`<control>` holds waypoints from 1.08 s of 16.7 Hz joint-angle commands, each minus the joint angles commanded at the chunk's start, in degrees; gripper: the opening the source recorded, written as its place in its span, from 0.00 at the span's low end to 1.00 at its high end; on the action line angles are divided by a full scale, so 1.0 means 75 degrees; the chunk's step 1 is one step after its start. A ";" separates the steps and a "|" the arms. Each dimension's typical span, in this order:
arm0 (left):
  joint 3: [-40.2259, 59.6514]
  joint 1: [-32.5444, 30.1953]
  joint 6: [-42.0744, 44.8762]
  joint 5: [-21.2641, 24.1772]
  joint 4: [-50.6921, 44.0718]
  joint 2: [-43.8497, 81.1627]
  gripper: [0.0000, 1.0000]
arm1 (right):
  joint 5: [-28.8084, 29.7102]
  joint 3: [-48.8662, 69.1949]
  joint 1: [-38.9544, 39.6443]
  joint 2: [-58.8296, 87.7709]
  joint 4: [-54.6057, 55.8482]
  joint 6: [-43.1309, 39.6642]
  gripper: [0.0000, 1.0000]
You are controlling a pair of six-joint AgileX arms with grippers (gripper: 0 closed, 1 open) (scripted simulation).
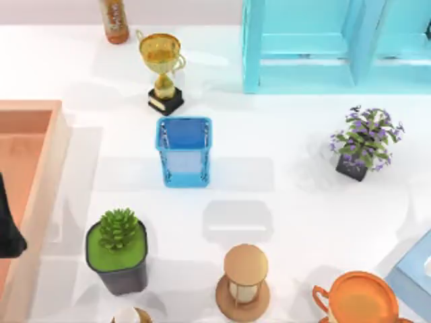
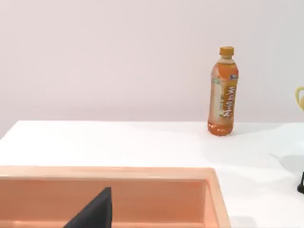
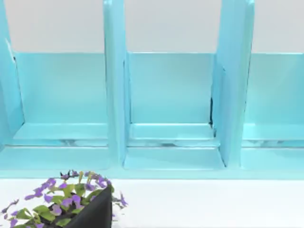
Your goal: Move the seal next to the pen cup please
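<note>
The pen cup (image 1: 184, 151) is a blue square-mouthed cup with mesh walls, upright near the middle of the white table, just in front of a gold trophy (image 1: 163, 67). The seal is out of view. My left gripper (image 1: 8, 232) is a dark shape at the table's left edge, over the peach tray (image 1: 40, 168). A dark part of it also rises over the tray's wall (image 2: 142, 190) in the left wrist view.
A succulent pot (image 1: 118, 250) and a wooden hourglass (image 1: 244, 282) stand in front of the cup. An orange bottle (image 2: 223, 92) stands at the back, a cyan shelf (image 3: 171, 104) back right, a purple flower pot (image 1: 363, 145) at the right, and an orange vessel (image 1: 357, 299) front right.
</note>
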 joint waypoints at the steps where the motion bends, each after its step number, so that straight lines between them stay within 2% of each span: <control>1: 0.0000 0.0000 0.0000 0.0000 0.0000 0.0000 1.00 | 0.0000 0.0000 0.0000 0.0000 0.0000 0.0000 1.00; 4: 0.0000 0.0000 0.0000 0.0000 0.0000 0.0000 1.00 | 0.0008 0.0234 -0.0056 0.0236 -0.0221 -0.0046 1.00; 8: 0.0000 0.0000 0.0000 0.0000 0.0000 0.0000 1.00 | 0.0009 0.1666 -0.0320 0.1690 -0.1414 -0.0297 1.00; 18: 0.0000 0.0000 0.0000 0.0000 0.0000 0.0000 1.00 | 0.0010 0.7926 -0.1380 0.9354 -0.6563 -0.1320 1.00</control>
